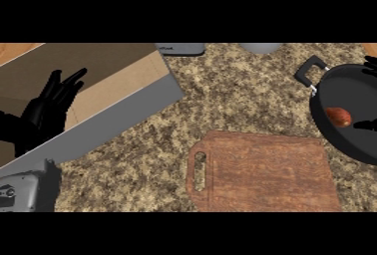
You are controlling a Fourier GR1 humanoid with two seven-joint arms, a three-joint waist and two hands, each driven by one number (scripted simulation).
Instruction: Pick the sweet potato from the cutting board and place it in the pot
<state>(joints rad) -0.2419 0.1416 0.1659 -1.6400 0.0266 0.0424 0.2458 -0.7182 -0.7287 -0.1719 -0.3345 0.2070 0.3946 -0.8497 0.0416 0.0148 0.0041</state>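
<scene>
Sweet potato (339,116) in pot (352,89); pot cut off at right edge.

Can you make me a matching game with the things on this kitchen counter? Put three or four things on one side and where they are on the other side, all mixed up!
Things:
1. sweet potato
2. cutting board
3. pot
4. left hand

Places:
A. at the view's left, open with fingers up
B. at the view's right edge, black, with a handle toward the top
C. inside the pot
D. low in the middle of the counter, brown, with nothing on it

Pairs: 1-C, 2-D, 3-B, 4-A
</scene>
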